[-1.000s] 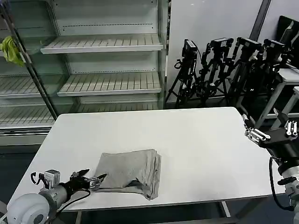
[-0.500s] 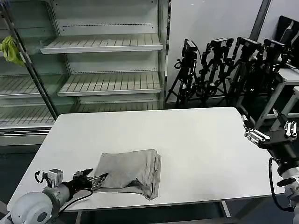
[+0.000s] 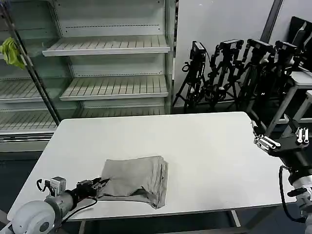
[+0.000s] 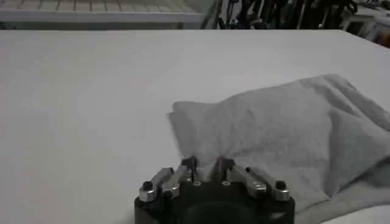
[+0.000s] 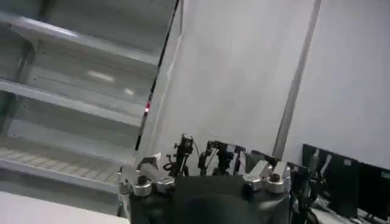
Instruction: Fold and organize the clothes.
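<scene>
Grey T-shirt (image 3: 134, 179) lies folded into a compact bundle on the near left part of the white bench (image 3: 209, 146), so the folding looks largely done; only tidying or final placement seems left. Left end effector (image 3: 97, 185) low at the bundle's near-left corner, fingers pinched closed on the cloth edge in the wrist view. Right end effector (image 3: 265, 142) raised off the bench's right edge, idle, fingers spread, holding nothing.
</scene>
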You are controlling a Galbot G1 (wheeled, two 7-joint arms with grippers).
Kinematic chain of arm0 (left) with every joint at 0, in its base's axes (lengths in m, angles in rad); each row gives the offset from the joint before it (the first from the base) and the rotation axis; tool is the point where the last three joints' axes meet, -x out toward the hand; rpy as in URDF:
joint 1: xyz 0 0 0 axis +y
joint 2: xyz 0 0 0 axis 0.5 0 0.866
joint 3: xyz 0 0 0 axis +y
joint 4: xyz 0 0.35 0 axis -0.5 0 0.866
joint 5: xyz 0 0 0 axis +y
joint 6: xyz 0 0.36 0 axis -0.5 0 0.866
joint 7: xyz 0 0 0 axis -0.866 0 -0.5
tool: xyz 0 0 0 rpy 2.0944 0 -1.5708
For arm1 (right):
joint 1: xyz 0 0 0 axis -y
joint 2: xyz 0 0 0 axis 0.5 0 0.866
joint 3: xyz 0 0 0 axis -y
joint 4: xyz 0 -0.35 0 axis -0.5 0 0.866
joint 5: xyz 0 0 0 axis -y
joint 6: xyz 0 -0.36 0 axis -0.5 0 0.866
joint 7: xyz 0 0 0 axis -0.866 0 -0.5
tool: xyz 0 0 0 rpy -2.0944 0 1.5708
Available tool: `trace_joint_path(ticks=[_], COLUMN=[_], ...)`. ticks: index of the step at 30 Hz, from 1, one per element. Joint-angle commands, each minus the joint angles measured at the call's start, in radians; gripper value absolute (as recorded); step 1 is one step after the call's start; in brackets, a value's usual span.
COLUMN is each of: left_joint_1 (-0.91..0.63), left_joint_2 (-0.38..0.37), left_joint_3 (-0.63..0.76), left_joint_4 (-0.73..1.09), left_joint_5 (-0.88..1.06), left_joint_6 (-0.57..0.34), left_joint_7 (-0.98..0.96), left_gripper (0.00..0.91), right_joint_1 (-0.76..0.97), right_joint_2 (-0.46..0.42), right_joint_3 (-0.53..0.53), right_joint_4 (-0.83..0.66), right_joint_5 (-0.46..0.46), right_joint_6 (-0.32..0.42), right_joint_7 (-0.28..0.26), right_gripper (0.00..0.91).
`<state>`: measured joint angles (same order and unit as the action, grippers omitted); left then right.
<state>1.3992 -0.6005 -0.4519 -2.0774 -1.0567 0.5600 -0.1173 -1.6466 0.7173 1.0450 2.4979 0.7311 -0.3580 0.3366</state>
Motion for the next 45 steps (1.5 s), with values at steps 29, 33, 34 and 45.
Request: trace_joint_path(ticks=[29,33,34,45], left_joint_1=[0.043,0.035,0.031,-0.011], left_joint_2=[0.069,0.094,0.1,0.188], left_joint_3=[-0.267,-0.323,-0.341,-0.479], left_joint_4=[0.093,0.149,0.165,0.337], left_joint_5=[-0.01,-0.008,-0.005,0.074], left_joint_6=[0.009,0.009,0.009,-0.011], left_joint_7=[0.005,-0.003,-0.003,0.006], left_gripper=[0.05,0.05,0.05,0.05], right_joint_1=[0.077,0.122,0.132,0.176], right_joint_2=[-0.019,-0.019,-0.02,-0.03], right_joint_3=[-0.064,-0.112,-0.123,-0.172], right_joint_4=[-0.029,-0.044,-0.047,-0.072], right_joint_5=[0.001,0.0,0.0,0.0], right_joint_6=[0.009,0.009,0.009,0.024], right_joint_7=[-0.007,-0.007,-0.007,-0.021], right_gripper=[0.907,0.907,0.907,0.907])
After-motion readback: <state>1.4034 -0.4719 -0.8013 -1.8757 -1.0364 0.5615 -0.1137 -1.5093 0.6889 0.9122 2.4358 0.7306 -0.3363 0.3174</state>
